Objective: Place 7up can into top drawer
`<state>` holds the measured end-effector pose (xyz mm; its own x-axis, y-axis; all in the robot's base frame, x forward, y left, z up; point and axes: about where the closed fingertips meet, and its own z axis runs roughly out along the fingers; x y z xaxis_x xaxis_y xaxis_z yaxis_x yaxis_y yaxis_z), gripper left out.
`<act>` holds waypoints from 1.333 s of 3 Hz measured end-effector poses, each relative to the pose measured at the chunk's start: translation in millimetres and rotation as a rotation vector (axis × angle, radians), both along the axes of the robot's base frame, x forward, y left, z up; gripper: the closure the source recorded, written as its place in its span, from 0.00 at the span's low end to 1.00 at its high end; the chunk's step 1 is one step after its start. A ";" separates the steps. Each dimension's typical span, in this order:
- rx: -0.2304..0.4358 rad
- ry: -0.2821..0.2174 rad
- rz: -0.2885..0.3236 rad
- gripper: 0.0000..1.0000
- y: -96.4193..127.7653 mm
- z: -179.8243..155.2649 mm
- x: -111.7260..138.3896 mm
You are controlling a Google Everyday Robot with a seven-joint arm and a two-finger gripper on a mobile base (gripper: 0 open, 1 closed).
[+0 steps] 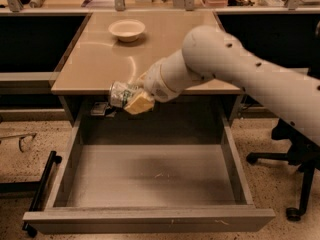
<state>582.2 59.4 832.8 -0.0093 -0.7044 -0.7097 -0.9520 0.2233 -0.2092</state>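
The 7up can (120, 94), silver with green and white markings, lies on its side in my gripper (134, 100), whose yellowish fingers (140, 104) are shut on it. The gripper holds the can in the air at the table's front edge, above the back left part of the top drawer (150, 176). The drawer is pulled wide open, with a flat grey bottom, low sides and a scuffed front panel (150, 220). My white arm (240, 69) reaches in from the right.
A white bowl (127, 29) stands at the back of the tan tabletop (100, 59). A black office chair base (295, 184) is on the right. A dark metal frame (42, 184) stands left of the drawer. Clutter lines the back shelf.
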 end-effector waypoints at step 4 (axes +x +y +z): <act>0.112 0.131 -0.159 1.00 -16.1 -132.5 -6.2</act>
